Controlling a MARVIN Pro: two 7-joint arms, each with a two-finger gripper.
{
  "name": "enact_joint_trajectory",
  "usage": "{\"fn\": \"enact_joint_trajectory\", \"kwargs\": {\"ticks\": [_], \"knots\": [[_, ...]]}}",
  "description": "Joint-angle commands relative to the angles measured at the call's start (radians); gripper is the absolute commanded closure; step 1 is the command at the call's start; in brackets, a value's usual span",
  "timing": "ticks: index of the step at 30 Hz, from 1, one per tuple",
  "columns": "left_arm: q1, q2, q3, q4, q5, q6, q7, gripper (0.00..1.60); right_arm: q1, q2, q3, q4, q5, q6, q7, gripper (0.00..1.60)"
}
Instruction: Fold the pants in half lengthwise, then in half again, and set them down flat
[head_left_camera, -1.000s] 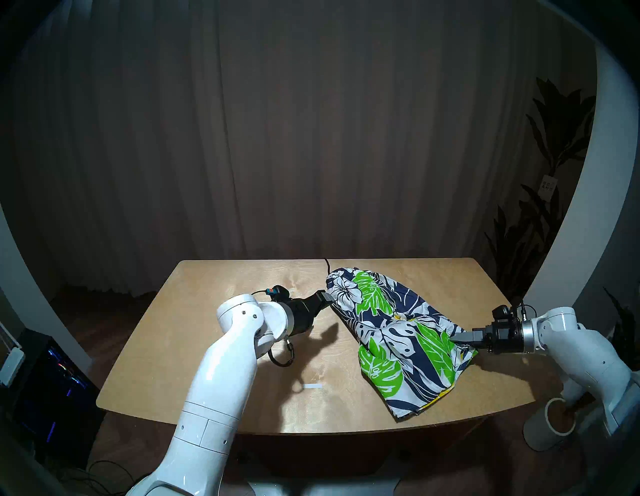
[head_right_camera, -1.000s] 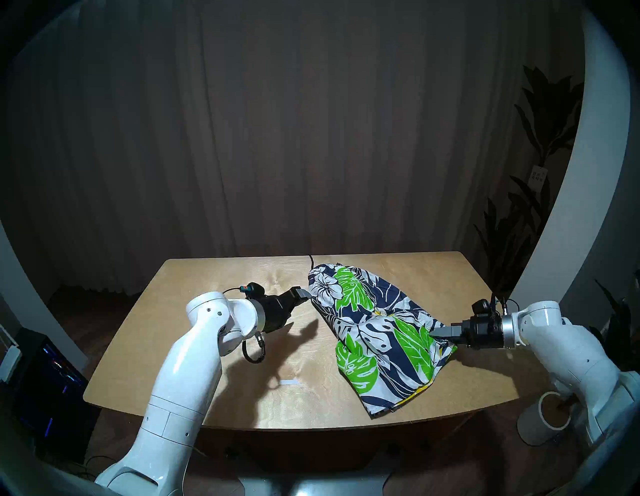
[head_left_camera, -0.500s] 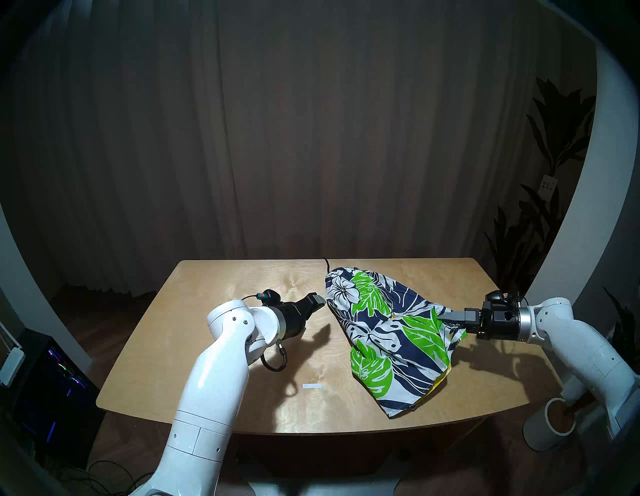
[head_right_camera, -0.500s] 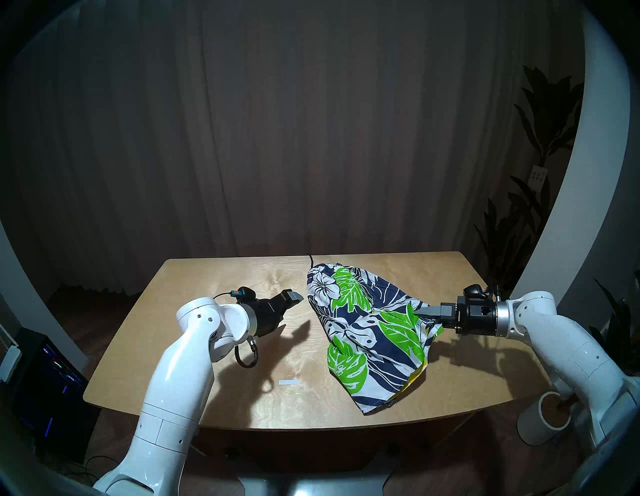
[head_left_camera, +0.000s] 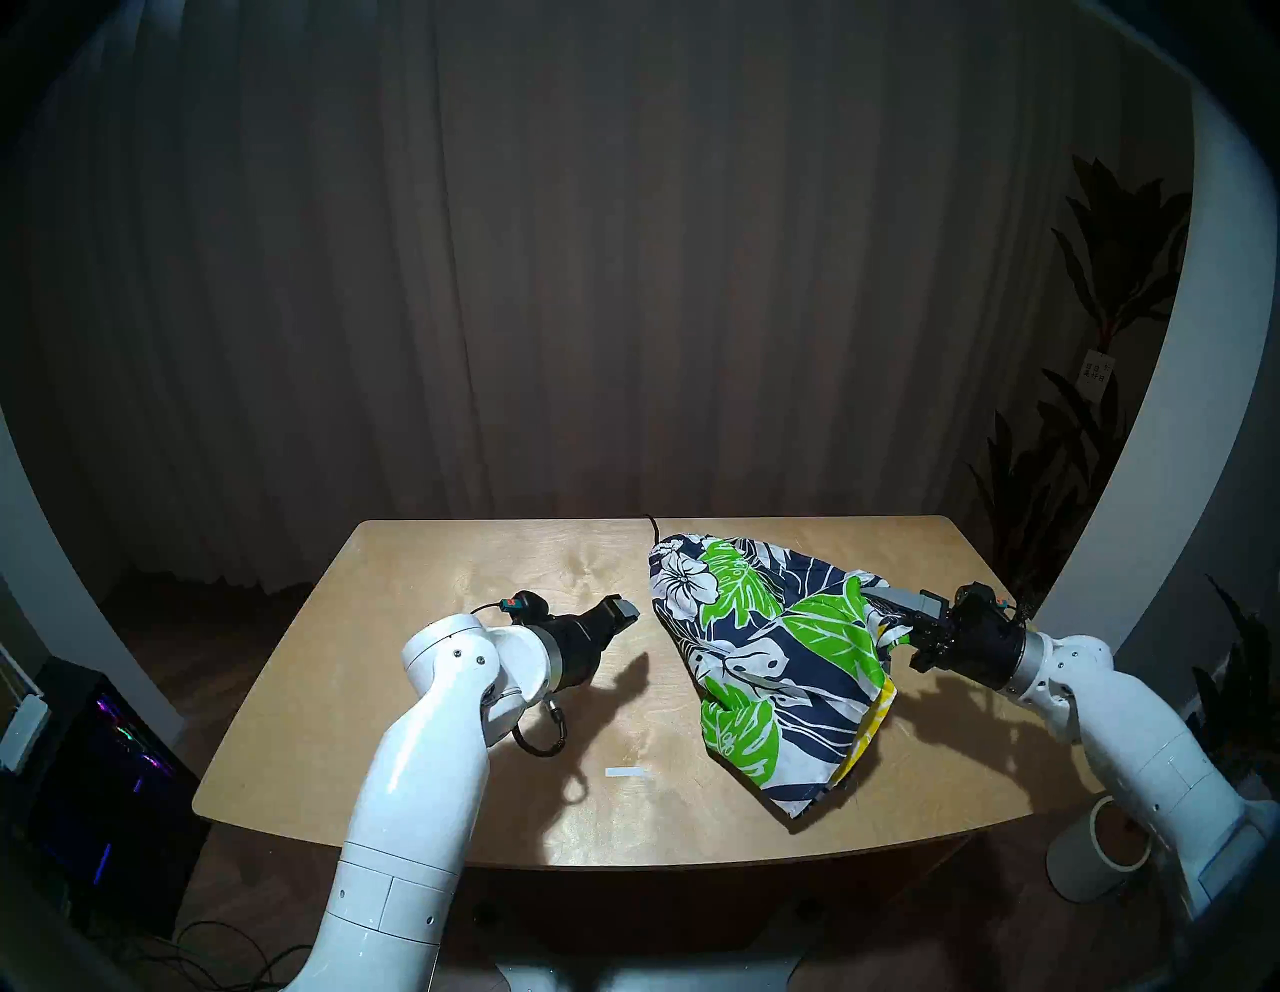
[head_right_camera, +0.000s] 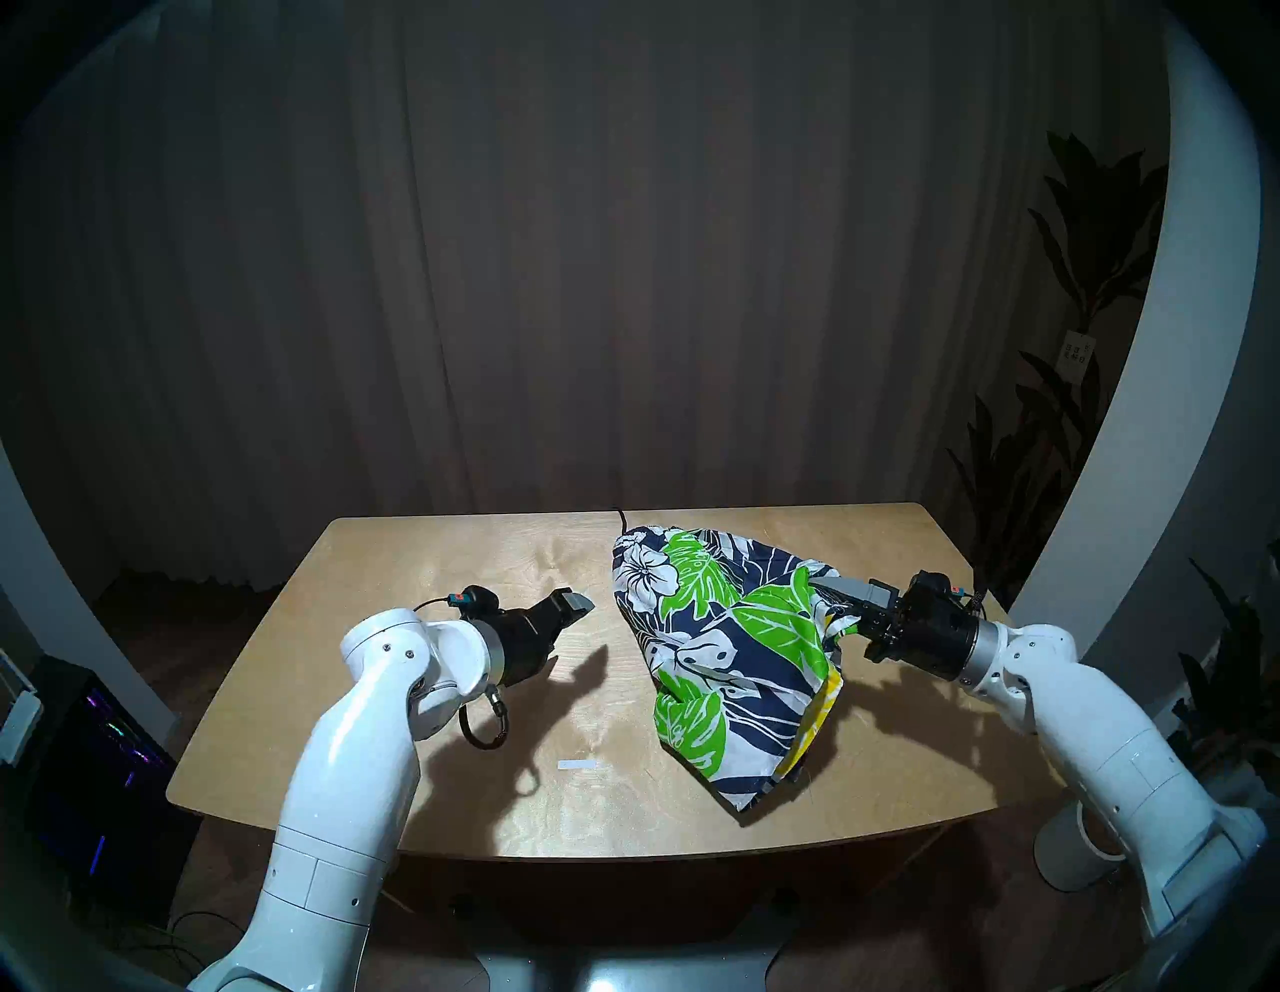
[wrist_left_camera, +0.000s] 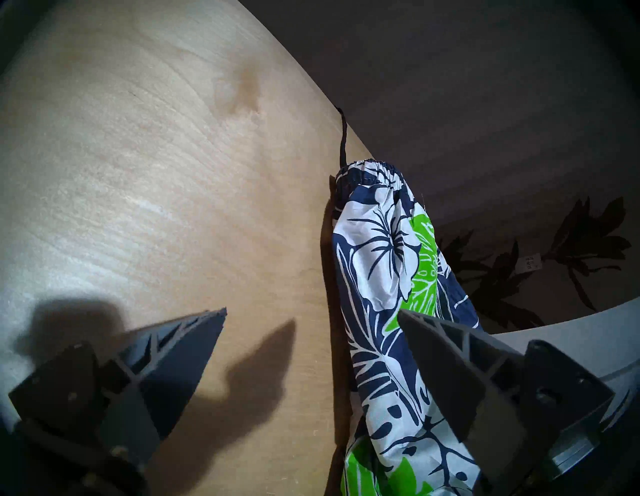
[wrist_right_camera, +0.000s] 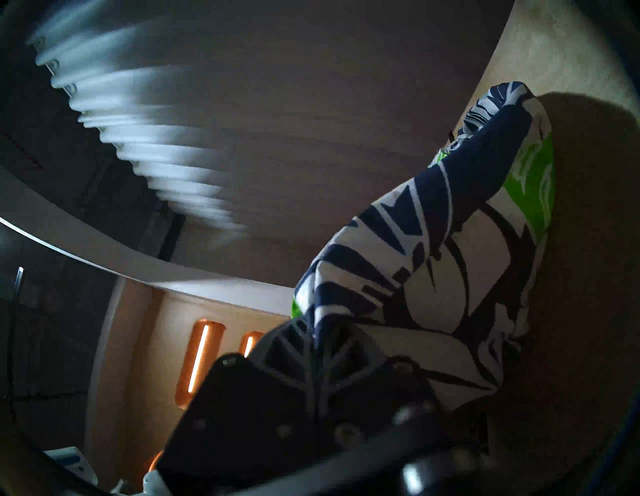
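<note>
Head camera first: the pants lie on the right half of the wooden table, their long axis running from the elastic waistband at the far edge down toward the near edge, where the leg hems end. A black drawstring trails off the waistband at the table's far rim.

Standing here, I see the right gripper clamped tight on the outer right corner of the cloth, at the leg-hem end. That corner is lifted off the table and tented up, and the yellow inner side shows below the grip. The gripper points across toward the left, roughly level.

Over on the left, the left gripper hovers above bare wood just beside the pants' left edge, near the waistband end. Its wrist view shows both fingers spread wide with nothing between them, and the cloth lies beyond them, running on behind the right finger.

What the coming move turns on, I judge, is this: the fold line runs across the pants' length, and the held hem end must travel over it to meet the waistband end. The right arm has the cloth; the left is nearer the landing side and looks free to pin or receive it there.
</note>
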Motion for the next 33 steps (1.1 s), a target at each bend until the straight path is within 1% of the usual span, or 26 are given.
{"fn": "enact_joint_trajectory", "kwargs": {"ticks": [1, 2, 3, 6, 8, 15, 23, 25, 26, 32, 33], "knots": [[-0.003, -0.004, -0.008, -0.023, 0.002, -0.012, 0.004, 0.00, 0.037, -0.118, -0.031, -0.004, 0.074, -0.100, -0.129, 1.60], [-0.002, -0.004, -0.009, -0.023, 0.001, -0.012, 0.005, 0.00, 0.040, -0.127, -0.034, -0.011, 0.071, -0.114, -0.148, 1.60], [-0.001, -0.004, -0.010, -0.023, 0.001, -0.013, 0.007, 0.00, 0.042, -0.144, -0.032, -0.017, 0.087, -0.123, -0.178, 1.60], [0.001, -0.004, -0.012, -0.024, 0.000, -0.013, 0.011, 0.00, 0.049, -0.175, -0.033, -0.034, 0.127, -0.152, -0.234, 1.60], [0.002, -0.005, -0.014, -0.025, -0.001, -0.014, 0.013, 0.00, 0.053, -0.200, -0.023, -0.046, 0.157, -0.175, -0.282, 1.60], [0.005, -0.005, -0.022, -0.028, -0.004, -0.016, 0.011, 0.00, 0.080, -0.258, 0.008, -0.085, 0.248, -0.266, -0.418, 1.60], [0.015, -0.001, -0.039, -0.029, -0.006, -0.017, 0.009, 0.01, 0.106, -0.328, 0.019, -0.123, 0.333, -0.401, -0.602, 1.60], [0.016, -0.001, -0.042, -0.030, -0.006, -0.017, 0.008, 0.01, 0.120, -0.349, 0.022, -0.131, 0.353, -0.437, -0.651, 1.60], [0.016, -0.001, -0.043, -0.030, -0.006, -0.017, 0.008, 0.03, 0.130, -0.363, 0.021, -0.130, 0.364, -0.447, -0.663, 1.60], [0.018, 0.005, -0.058, -0.032, -0.008, -0.015, 0.008, 0.03, 0.185, -0.422, 0.009, -0.133, 0.401, -0.543, -0.795, 1.60], [0.019, 0.007, -0.061, -0.033, -0.008, -0.015, 0.008, 0.03, 0.193, -0.432, 0.008, -0.136, 0.403, -0.568, -0.826, 1.60]]}}
